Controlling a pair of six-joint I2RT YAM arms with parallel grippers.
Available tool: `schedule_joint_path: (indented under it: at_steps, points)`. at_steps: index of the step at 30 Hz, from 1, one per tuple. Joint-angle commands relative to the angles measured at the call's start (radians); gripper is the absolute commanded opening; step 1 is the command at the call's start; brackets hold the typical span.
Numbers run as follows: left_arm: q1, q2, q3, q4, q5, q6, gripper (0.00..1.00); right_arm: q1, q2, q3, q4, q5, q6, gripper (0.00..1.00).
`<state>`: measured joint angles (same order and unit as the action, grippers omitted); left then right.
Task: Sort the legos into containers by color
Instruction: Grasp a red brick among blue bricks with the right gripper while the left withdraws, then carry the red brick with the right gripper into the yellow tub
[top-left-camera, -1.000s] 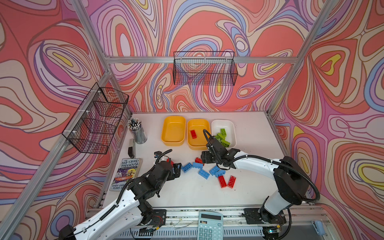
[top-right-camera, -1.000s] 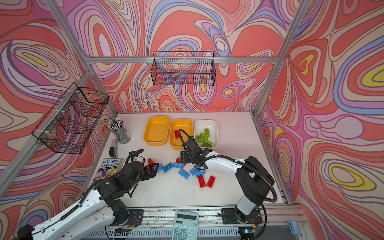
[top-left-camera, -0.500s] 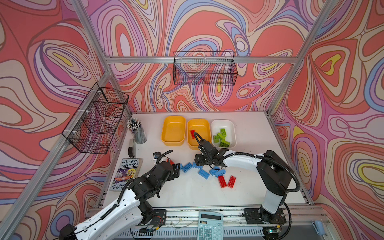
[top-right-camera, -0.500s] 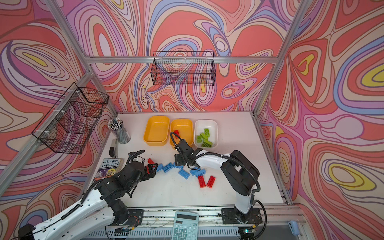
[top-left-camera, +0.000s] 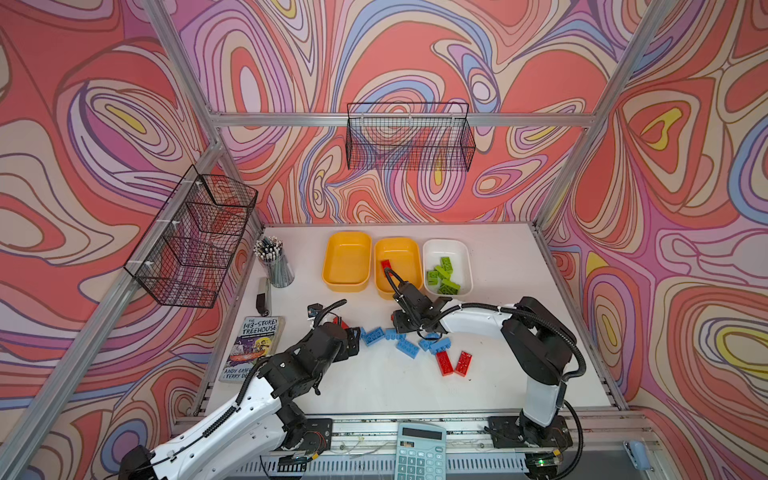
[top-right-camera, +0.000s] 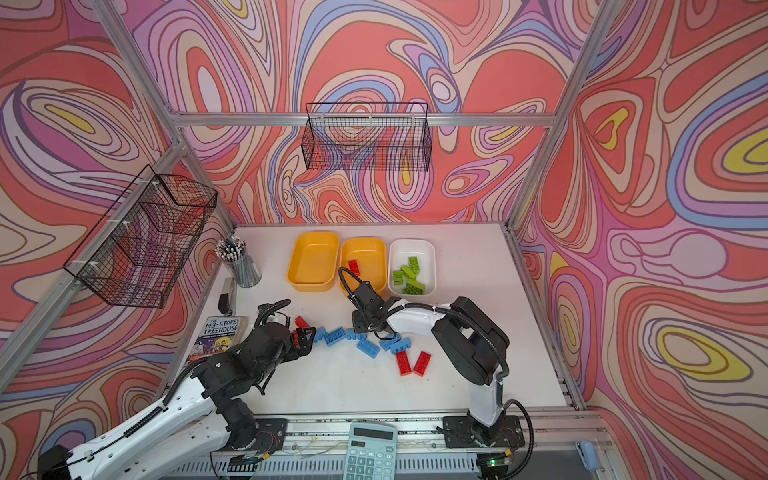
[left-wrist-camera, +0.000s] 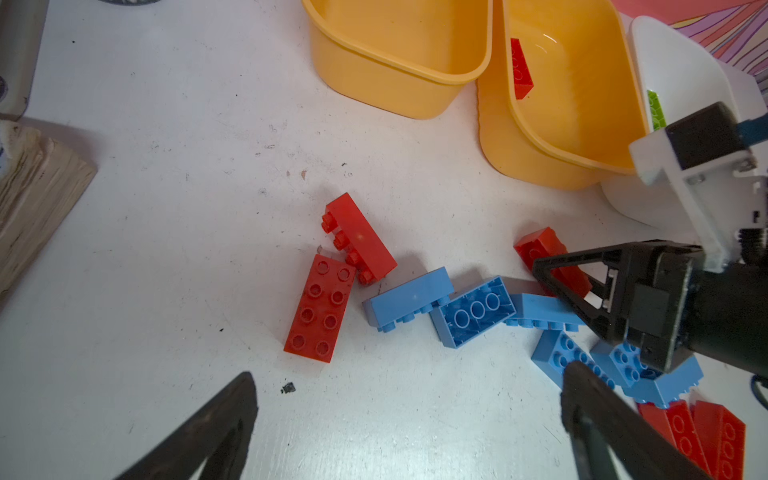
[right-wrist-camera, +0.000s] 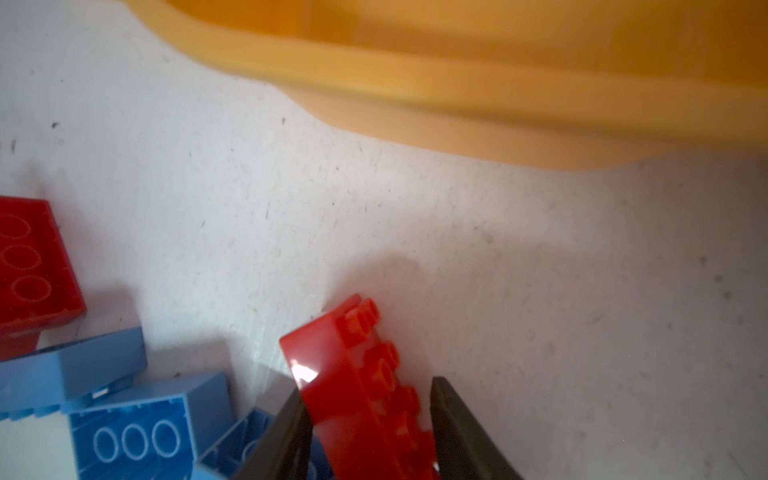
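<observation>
A white table (top-left-camera: 519, 374) sits inside walls of swirling red, pink and lilac. Three trays stand in a row at its 12 o'clock edge. The white tray (top-left-camera: 457, 251) holds every green brick (top-left-camera: 444, 274) in view, so green looks finished. The middle yellow tray (top-left-camera: 405, 257) holds a lone red brick (top-left-camera: 386, 264). The left yellow tray (top-left-camera: 347, 262) is empty.

About six blue bricks (top-left-camera: 407, 347) lie loose at the table's centre, none sorted. A red pair (top-left-camera: 454, 363) lies at the pile's 4 o'clock and two more red bricks (left-wrist-camera: 318, 307) at its 9 o'clock.

The right gripper (right-wrist-camera: 368, 386), at the pile's 12 o'clock, has its jaws around an upended red brick (right-wrist-camera: 332, 357). It appears clamped, though the blurred wrist view leaves contact on the studded side uncertain. The left gripper (left-wrist-camera: 409, 370) hovers wide open and empty near the 9 o'clock pair.

By this count roughly a third of the task is done.
</observation>
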<state>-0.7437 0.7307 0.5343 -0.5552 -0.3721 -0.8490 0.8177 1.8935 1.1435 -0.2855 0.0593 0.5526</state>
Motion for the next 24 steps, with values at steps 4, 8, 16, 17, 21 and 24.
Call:
schedule_joint_path:
  at_steps: [4, 8, 16, 17, 21, 24]
  points:
    - [0.009, -0.006, 0.007, -0.038, -0.023, -0.007, 1.0, 0.003, 0.014, 0.037, -0.04, 0.032, -0.021, 0.29]
    - [0.01, -0.013, 0.009, -0.036, -0.025, -0.008, 1.0, 0.003, -0.019, 0.047, -0.079, 0.056, -0.04, 0.23]
    - [0.015, -0.013, 0.013, -0.033, -0.021, -0.001, 1.0, 0.0, -0.12, 0.116, -0.149, 0.089, -0.07, 0.23]
    - [0.015, -0.013, 0.014, -0.033, -0.021, 0.001, 1.0, -0.001, -0.12, 0.137, -0.166, 0.104, -0.075, 0.23]
    - [0.018, -0.006, 0.018, -0.029, -0.019, 0.01, 1.0, -0.028, -0.076, 0.254, -0.223, 0.149, -0.126, 0.23]
    - [0.025, 0.002, 0.021, -0.031, -0.019, 0.014, 1.0, -0.078, -0.014, 0.331, -0.218, 0.126, -0.15, 0.23]
